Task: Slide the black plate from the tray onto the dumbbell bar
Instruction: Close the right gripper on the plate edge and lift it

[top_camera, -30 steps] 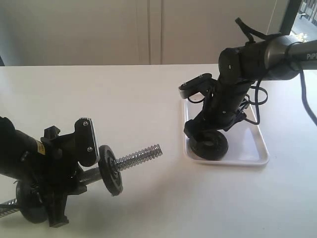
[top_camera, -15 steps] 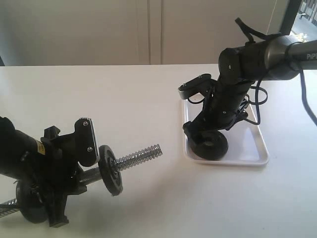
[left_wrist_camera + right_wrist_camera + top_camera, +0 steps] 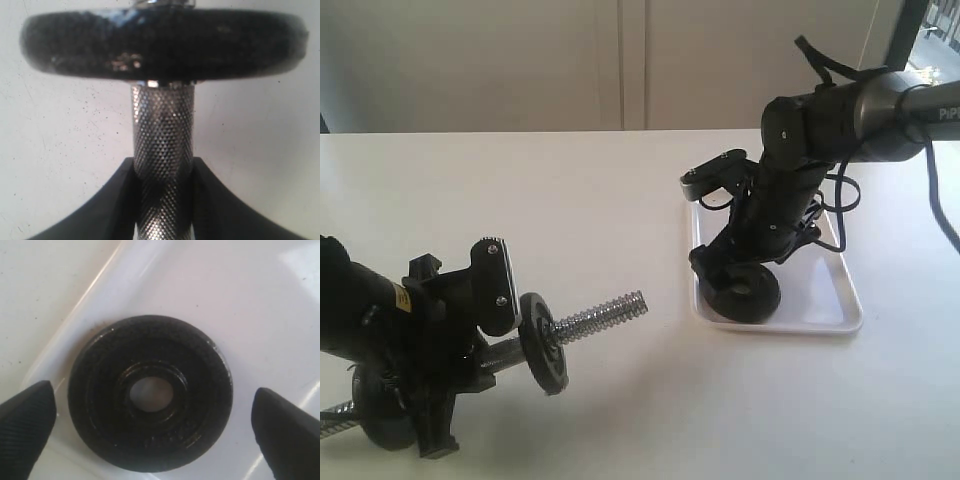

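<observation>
The black plate (image 3: 745, 293) (image 3: 100, 395) lies flat in the white tray (image 3: 830, 300) (image 3: 250, 300), close to the tray's near left corner. My right gripper (image 3: 740, 275) (image 3: 152, 410) hangs just over it, open. One finger stands on each side of the disc, and neither touches it. My left gripper (image 3: 485, 340) (image 3: 163, 170) is shut on the knurled middle of the dumbbell bar (image 3: 605, 312) (image 3: 162, 125), held above the table. The bar's bare threaded end points toward the tray. A black disc (image 3: 542, 342) (image 3: 162, 42) sits on the bar just beyond the fingers.
A second black disc (image 3: 375, 415) sits on the bar's other end at the lower left, beside the left arm. The white table (image 3: 620, 200) spreads between the two arms. The right arm's cables (image 3: 840, 200) hang over the tray's far side.
The right gripper has shifted very slightly over the plate. The left arm and the bar have not moved.
</observation>
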